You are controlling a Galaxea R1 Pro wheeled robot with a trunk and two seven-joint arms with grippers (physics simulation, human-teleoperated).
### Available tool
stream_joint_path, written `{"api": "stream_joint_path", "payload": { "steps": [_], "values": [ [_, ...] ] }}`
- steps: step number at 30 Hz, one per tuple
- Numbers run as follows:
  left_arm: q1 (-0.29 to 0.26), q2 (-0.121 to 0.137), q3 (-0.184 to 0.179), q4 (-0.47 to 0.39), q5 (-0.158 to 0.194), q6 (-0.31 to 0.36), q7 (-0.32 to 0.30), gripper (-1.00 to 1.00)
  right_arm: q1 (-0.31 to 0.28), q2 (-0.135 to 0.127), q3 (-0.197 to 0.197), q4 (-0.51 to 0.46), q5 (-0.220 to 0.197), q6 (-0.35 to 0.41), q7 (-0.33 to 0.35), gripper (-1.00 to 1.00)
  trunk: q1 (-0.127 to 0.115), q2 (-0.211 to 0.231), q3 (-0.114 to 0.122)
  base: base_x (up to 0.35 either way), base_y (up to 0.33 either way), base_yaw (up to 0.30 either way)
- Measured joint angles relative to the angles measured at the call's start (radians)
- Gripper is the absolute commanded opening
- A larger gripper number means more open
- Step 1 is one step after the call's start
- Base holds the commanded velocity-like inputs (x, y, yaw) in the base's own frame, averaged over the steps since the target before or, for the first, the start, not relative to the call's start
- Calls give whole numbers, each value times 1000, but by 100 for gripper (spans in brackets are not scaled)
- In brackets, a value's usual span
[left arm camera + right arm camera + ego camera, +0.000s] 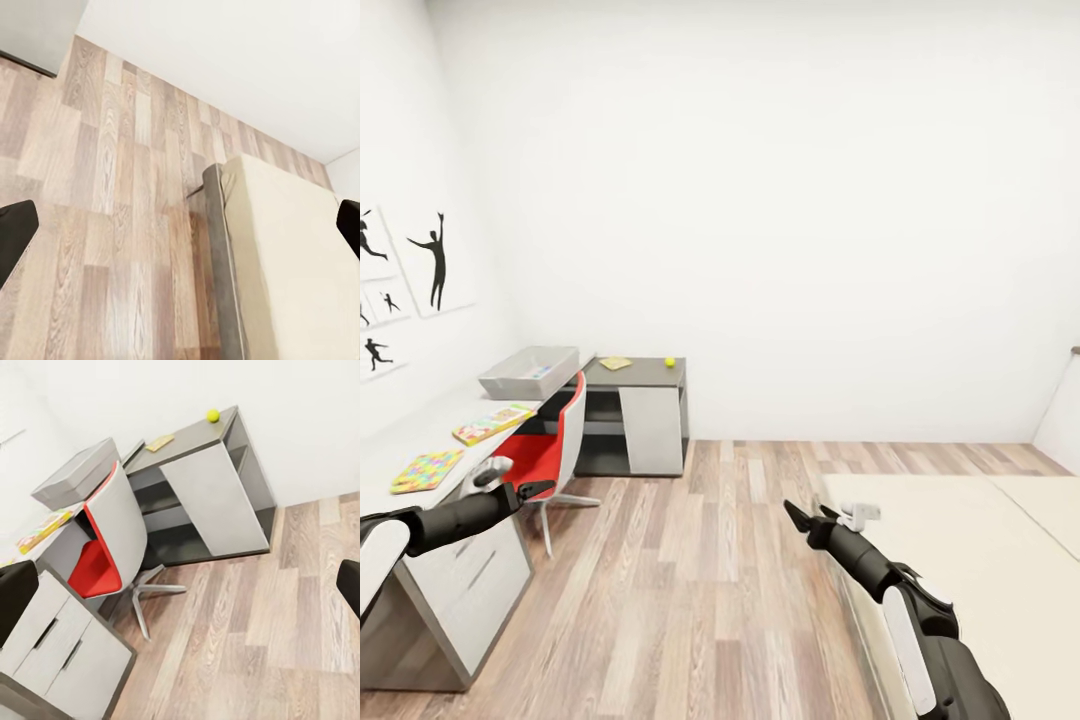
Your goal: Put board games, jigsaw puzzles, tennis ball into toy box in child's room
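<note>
The grey toy box stands on the long desk by the left wall. Two flat colourful boxes lie on the desk in front of it; one colourful box also appears in the right wrist view. On the darker corner table lie a thin yellowish piece and the tennis ball. My left gripper hangs open beside the desk. My right gripper is open over the floor, near the bed's corner.
A red and grey swivel chair sits tucked against the desk. The beige bed runs along the right. Wooden floor lies between bed and desk. Drawer fronts face me at the desk's near end.
</note>
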Motion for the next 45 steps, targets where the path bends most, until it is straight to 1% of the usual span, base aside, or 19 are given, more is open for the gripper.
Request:
{"api": "stream_joint_path", "payload": {
  "steps": [12, 23, 45],
  "values": [
    [-1, 0, 0, 0, 0, 0, 0, 100, 1, 0, -3, 0, -6, 0, 4, 100, 0, 0, 11, 168, 263, -163],
    [-1, 0, 0, 0, 0, 0, 0, 100, 1, 0, -2, 0, -5, 1, 1, 100, 0, 0, 24, 30, 256, -213],
    [0, 0, 0, 1, 0, 0, 0, 100, 1, 1, 4, 1, 5, -1, -5, 100, 0, 0, 52, 0, 16, -214]
  ]
}}
